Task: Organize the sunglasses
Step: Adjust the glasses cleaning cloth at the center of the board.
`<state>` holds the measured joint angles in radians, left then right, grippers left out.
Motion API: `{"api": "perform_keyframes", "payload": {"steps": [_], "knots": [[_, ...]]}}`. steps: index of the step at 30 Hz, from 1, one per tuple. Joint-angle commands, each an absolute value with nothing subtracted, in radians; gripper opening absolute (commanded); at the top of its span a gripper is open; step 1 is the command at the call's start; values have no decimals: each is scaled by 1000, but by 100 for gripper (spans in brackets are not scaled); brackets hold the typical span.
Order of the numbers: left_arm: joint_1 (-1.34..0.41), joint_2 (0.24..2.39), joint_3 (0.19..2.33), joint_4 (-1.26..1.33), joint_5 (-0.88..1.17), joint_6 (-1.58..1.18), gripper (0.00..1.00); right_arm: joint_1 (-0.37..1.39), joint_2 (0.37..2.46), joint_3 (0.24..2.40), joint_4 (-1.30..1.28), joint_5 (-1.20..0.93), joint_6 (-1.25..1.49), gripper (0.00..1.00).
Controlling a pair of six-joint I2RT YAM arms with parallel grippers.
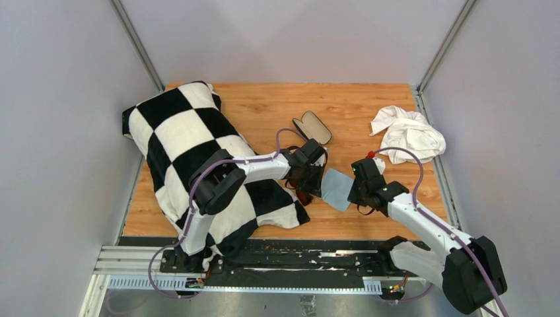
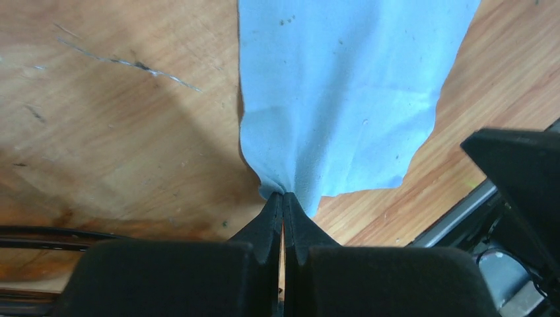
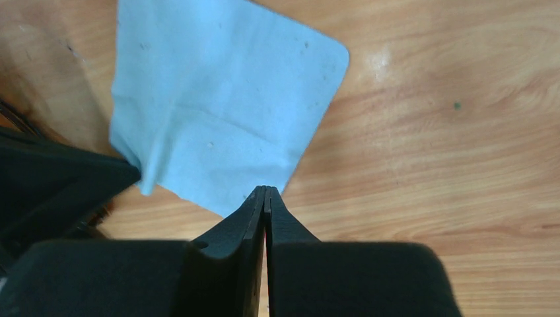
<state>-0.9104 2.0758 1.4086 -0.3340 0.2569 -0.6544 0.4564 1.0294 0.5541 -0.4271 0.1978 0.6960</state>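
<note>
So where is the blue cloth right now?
Top view, table centre: the blue cloth is between the left gripper and right gripper, only the left pinching an edge.

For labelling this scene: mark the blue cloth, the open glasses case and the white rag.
blue cloth (image 1: pixel 337 188), top view, on its flat middle.
open glasses case (image 1: pixel 315 129), top view, on its pale inner lining.
white rag (image 1: pixel 407 134), top view, on the middle of the crumpled heap.

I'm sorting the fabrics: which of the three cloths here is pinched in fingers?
The small light blue cloth, its edge pinched by the left fingers; the checkered blanket and crumpled white cloth are not gripped.
</note>
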Motion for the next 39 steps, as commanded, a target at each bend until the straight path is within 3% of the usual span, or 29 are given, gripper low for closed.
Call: {"api": "perform_keyframes", "payload": {"steps": [1, 3, 8, 26, 29, 33, 39], "knots": [[-898, 2054, 1435, -342, 217, -651, 0, 484, 979, 489, -502, 128, 763, 16], [-897, 2067, 1461, -364, 213, -640, 0, 498, 959, 475, -521, 124, 790, 25], [-896, 2088, 1479, -372, 218, -639, 0, 546, 937, 455, -519, 106, 822, 35], [-885, 2094, 1485, -376, 225, -628, 0, 630, 1209, 534, -446, 183, 792, 33], [-885, 2093, 1487, -380, 223, -624, 0, 632, 1214, 535, -446, 191, 802, 26], [-884, 2089, 1486, -382, 223, -624, 0, 632, 1196, 527, -453, 204, 808, 0], [-884, 2104, 1555, -384, 256, -645, 0, 619, 1159, 584, -486, 278, 774, 0]]}}
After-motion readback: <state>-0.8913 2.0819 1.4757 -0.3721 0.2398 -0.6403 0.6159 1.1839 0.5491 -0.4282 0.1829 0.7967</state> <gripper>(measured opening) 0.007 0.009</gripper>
